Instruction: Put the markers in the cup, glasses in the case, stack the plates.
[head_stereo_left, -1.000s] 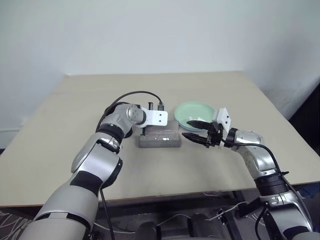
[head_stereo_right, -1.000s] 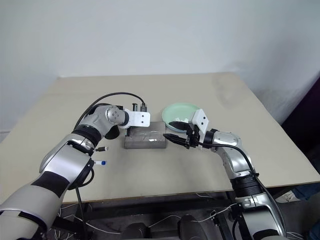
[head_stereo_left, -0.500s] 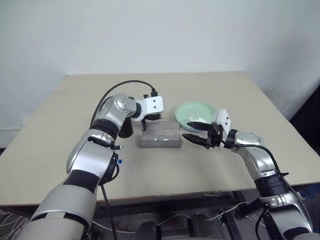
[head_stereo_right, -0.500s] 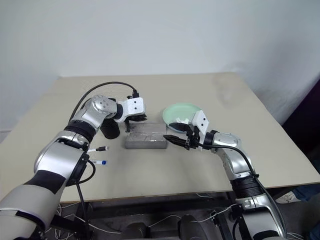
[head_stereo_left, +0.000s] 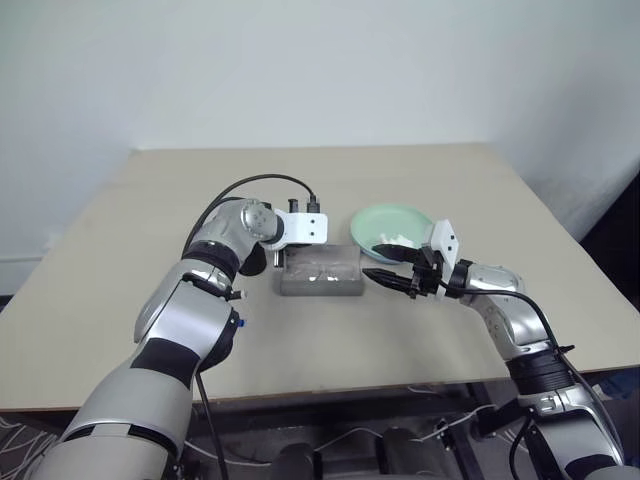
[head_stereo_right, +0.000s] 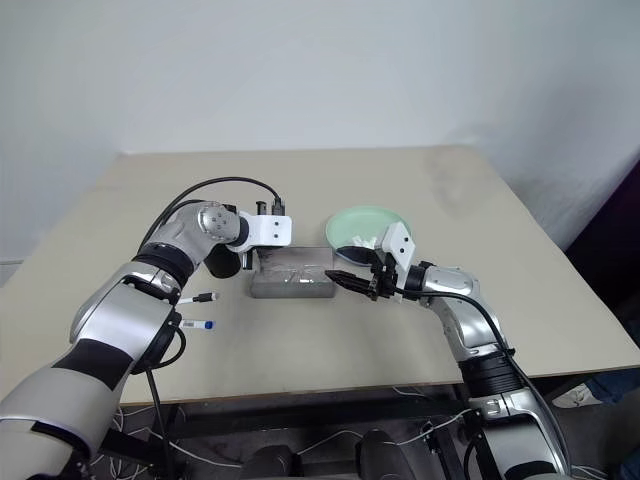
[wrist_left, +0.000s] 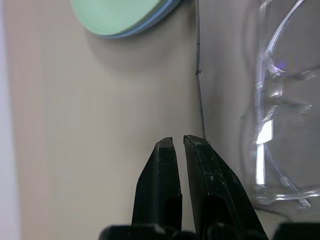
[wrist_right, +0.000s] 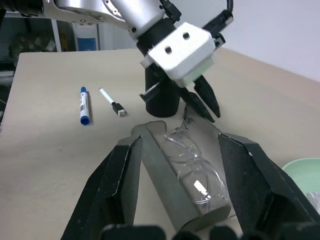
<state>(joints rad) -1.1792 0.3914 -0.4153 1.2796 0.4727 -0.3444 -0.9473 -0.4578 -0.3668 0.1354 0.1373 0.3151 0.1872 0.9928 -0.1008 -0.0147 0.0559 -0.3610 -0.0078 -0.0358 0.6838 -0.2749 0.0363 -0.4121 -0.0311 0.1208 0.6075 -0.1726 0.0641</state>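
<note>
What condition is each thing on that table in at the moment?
glasses: lying in the case.
case: open.
plates: stacked, green on blue.
markers: lying loose on the table.
cup: upright.
left gripper: shut, empty.
right gripper: open.

A beige table (head_stereo_left: 420, 185) stands against a plain white wall (head_stereo_left: 320, 70), cables (head_stereo_right: 330, 440) trailing beneath.
</note>
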